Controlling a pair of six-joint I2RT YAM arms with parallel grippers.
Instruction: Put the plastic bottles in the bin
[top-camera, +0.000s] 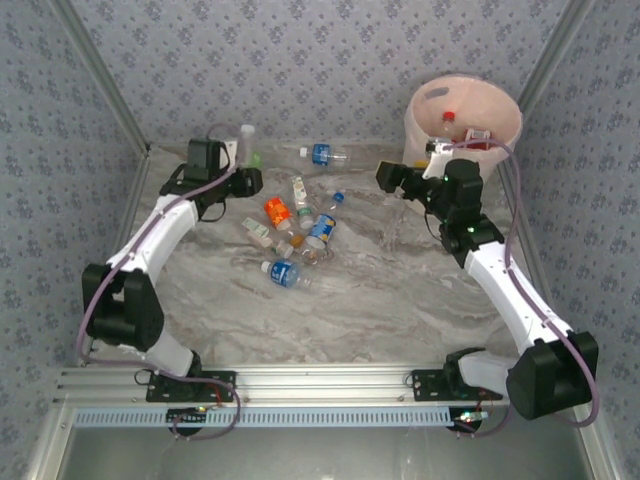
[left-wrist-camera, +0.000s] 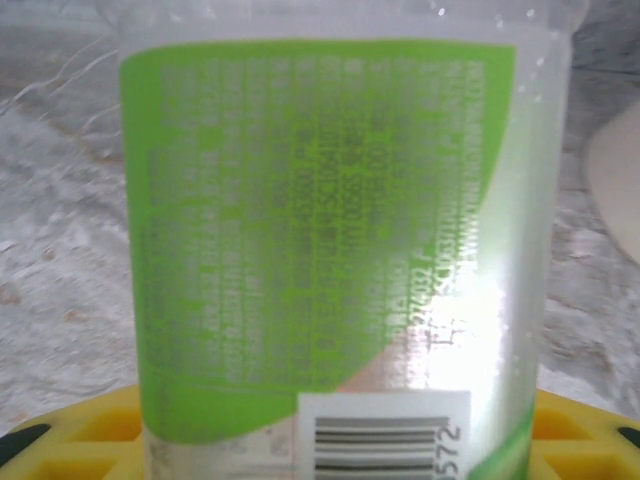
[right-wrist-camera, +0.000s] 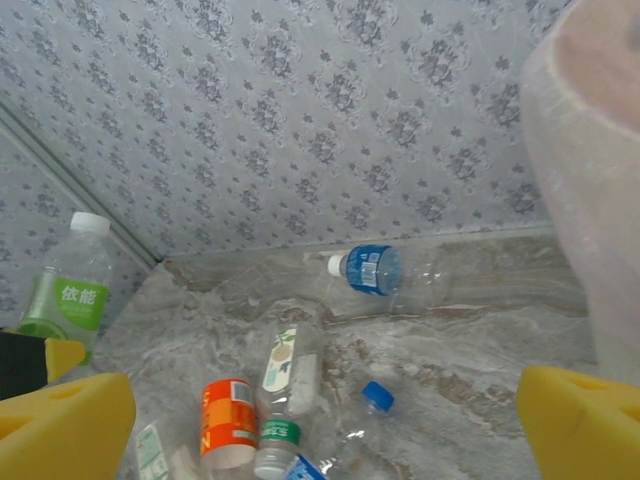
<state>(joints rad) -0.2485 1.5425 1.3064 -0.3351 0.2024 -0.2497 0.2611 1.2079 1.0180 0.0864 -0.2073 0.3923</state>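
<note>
My left gripper (top-camera: 243, 172) is shut on an upright clear bottle with a green label (top-camera: 247, 148) and a white cap, at the table's far left. That green-labelled bottle (left-wrist-camera: 330, 240) stands close before the left wrist camera, between the yellow fingertips (left-wrist-camera: 90, 430). Several plastic bottles (top-camera: 295, 232) lie heaped mid-table; one has an orange label (right-wrist-camera: 228, 425), one a loose-looking blue cap (right-wrist-camera: 377, 397). A blue-labelled bottle (top-camera: 325, 155) lies by the back wall. My right gripper (top-camera: 395, 180) hangs open and empty beside the cream bin (top-camera: 505, 130), which holds a red-capped bottle (top-camera: 449, 118).
Patterned walls close in the back and both sides of the marble table (top-camera: 400, 290). The bin's bagged wall (right-wrist-camera: 590, 200) stands right next to my right gripper (right-wrist-camera: 320, 440). Bare tabletop lies in front of the bottle heap.
</note>
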